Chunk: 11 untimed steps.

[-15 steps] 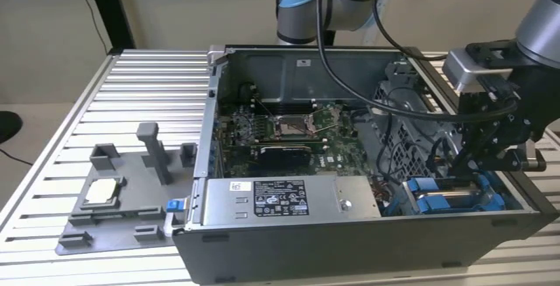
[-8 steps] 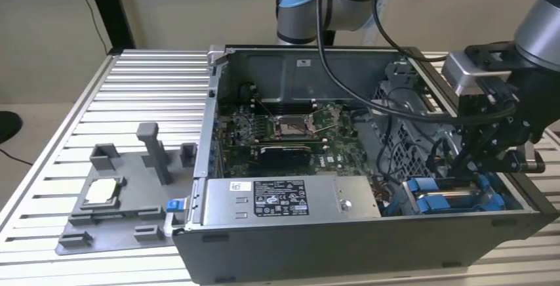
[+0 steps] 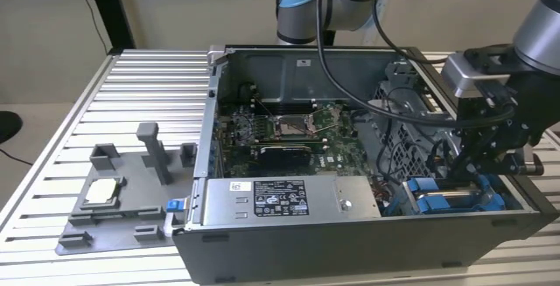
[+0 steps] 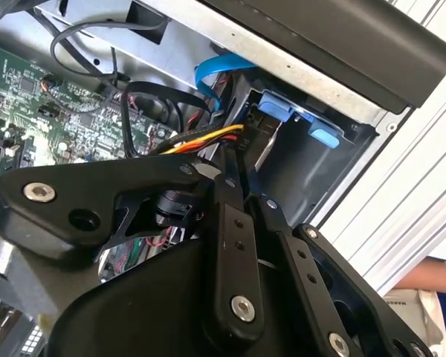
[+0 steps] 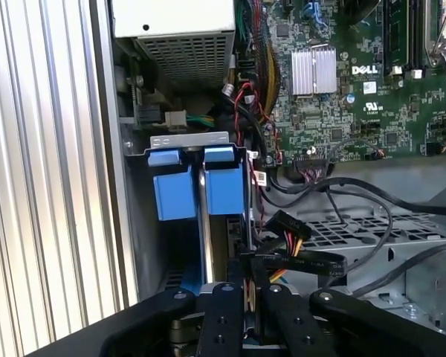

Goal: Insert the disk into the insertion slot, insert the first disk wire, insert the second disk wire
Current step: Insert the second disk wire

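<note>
The disk sits in the insertion slot [image 5: 180, 253] of the grey drive cage [image 5: 372, 230]. Its blue carrier [image 3: 435, 196] [image 5: 201, 186] [image 4: 286, 111] faces out at the case's corner on the exterior view's right. My gripper [image 3: 465, 165] [image 5: 250, 286] [image 4: 236, 175] reaches down into the case right beside that carrier. Its fingers [image 5: 224, 316] stand close together, shut on the black connector [image 5: 293, 262] of a disk wire with yellow, red and orange strands [image 4: 201, 141]. A flat blue cable [image 4: 215, 71] curves behind the carrier.
The open computer case [image 3: 350, 246] lies on a slatted aluminium table [image 3: 140, 102]. Inside are the motherboard [image 3: 280, 128], the grey labelled power-supply box [image 3: 289, 197] and loose black cables [image 5: 357, 193]. A grey fixture [image 3: 122, 201] sits on the exterior view's left. A person's arm [image 4: 435, 271] is off the table's edge.
</note>
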Each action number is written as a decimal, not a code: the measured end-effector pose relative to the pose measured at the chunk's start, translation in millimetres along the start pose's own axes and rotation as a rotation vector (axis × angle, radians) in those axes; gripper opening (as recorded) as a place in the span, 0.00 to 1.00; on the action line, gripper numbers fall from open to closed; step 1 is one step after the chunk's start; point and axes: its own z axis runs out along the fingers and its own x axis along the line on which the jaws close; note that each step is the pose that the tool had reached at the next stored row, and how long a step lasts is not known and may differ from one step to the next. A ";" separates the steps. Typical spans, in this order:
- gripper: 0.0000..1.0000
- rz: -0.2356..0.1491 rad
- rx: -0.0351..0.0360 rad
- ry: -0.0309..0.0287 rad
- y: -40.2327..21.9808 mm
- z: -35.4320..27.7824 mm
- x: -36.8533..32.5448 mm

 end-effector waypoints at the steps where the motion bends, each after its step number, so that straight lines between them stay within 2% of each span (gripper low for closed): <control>1: 0.00 0.000 0.0000 0.0000 0.0 0.4 0.1; 11: 0.00 0.000 0.0000 0.0001 -0.1 2.3 0.6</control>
